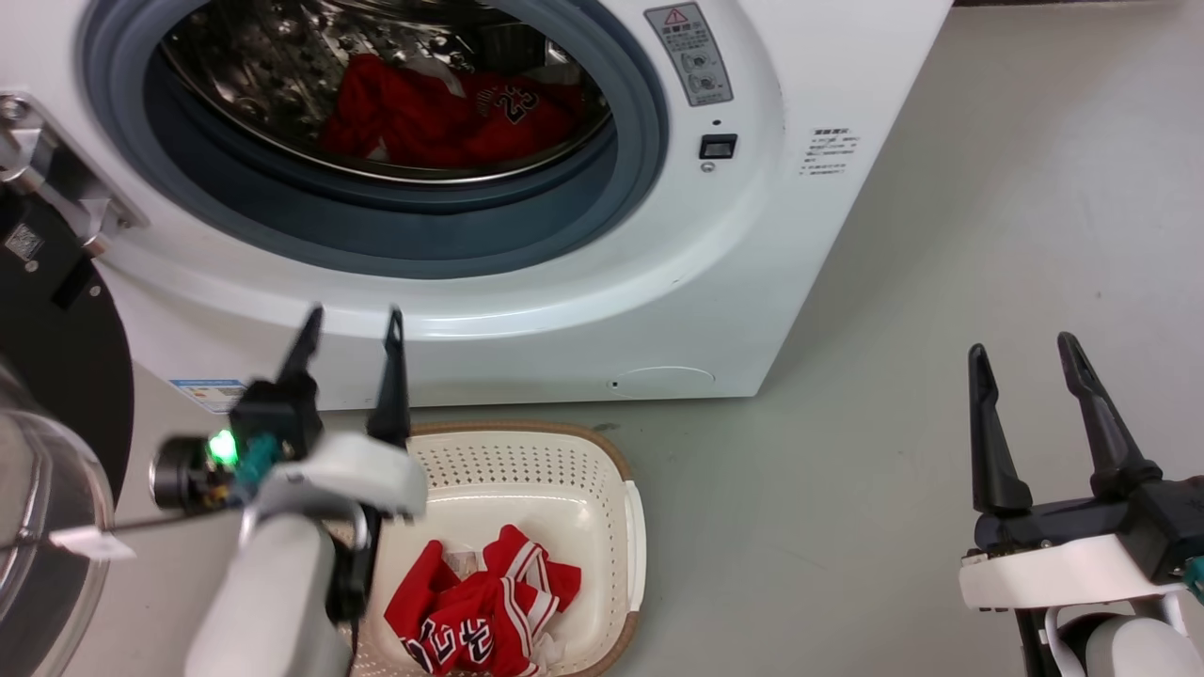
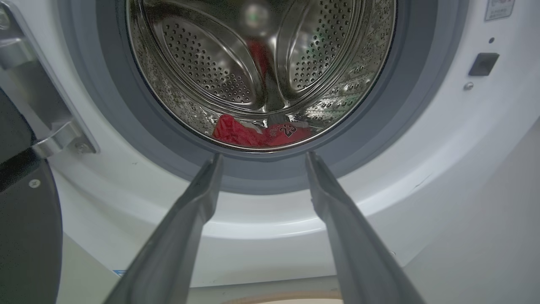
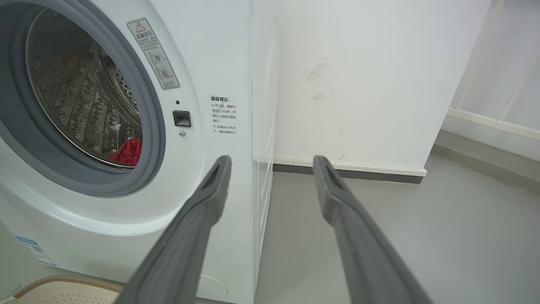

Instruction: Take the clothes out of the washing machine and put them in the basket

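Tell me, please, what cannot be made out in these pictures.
Clothes in the washer: left wrist view, its grey rim hides their lower part, so their count is unclear.
Basket: head view, the left gripper and its arm cover its left side; the bottom edge cuts off its near end.
Door: head view, cut off by the left edge.
Sticker text: right wrist view, too small to read.

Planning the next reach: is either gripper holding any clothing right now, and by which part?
Nothing is held. The left gripper and the right gripper are both open and empty; red clothes lie in the washing machine and the basket.
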Controlling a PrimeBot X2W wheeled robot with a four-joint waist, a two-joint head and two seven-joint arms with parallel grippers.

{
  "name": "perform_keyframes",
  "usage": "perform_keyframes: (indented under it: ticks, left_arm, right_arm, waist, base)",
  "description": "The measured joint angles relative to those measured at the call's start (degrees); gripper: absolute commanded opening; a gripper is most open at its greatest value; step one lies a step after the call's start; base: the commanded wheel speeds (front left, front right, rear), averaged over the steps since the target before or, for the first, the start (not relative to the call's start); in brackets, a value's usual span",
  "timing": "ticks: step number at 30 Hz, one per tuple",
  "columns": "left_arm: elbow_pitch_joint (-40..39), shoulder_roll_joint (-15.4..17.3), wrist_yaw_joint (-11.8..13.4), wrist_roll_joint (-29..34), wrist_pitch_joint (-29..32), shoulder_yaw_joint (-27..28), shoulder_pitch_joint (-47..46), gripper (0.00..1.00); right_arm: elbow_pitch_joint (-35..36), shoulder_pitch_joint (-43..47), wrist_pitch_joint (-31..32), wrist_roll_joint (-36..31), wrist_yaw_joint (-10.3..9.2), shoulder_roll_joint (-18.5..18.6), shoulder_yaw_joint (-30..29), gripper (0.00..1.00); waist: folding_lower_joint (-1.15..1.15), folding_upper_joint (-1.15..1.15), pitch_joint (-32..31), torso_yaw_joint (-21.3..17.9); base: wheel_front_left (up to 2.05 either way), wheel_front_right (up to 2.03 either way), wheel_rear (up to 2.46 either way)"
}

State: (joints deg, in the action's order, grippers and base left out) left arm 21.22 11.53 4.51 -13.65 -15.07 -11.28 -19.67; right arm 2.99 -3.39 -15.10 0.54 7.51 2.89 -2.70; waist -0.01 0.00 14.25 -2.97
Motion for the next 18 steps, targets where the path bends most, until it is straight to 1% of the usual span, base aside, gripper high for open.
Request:
perform_keyframes:
  ticks: [3, 5, 11, 18]
  left_arm:
    - [0.48, -0.08, -1.33, 0.68, 0.00, 1.51, -3.89, 1.00]
    - [2.41, 0.19, -2.04, 1.68, 0.00, 1.74, -7.33, 1.00]
    - [13.28, 2.35, -3.79, 3.76, 0.76, 1.20, -21.17, 1.00]
    - [25.18, 5.49, -5.41, 5.15, 6.81, 0.36, -38.93, 1.00]
  right_arm:
    - [0.12, -0.08, 0.00, 0.09, 0.00, 0.00, 0.55, 1.00]
    - [0.36, -0.27, 0.00, 0.32, 0.00, 0.01, 0.60, 1.00]
    - [1.13, -3.07, 0.00, 0.82, 0.00, 0.01, 1.46, 1.00]
    - [2.05, -6.82, 0.00, 2.79, 0.00, 0.01, 1.93, 1.00]
  waist:
    - [0.00, 0.00, 0.46, -0.62]
    - [0.00, 0.00, 1.20, -0.98]
    - [0.01, 0.00, 5.09, -2.51]
    - [0.01, 0.00, 11.71, -5.13]
  base:
    - [0.00, 0.00, 0.00]
    - [0.00, 0.00, 0.00]
    - [0.00, 0.00, 0.00]
    - [0.00, 0.00, 0.00]
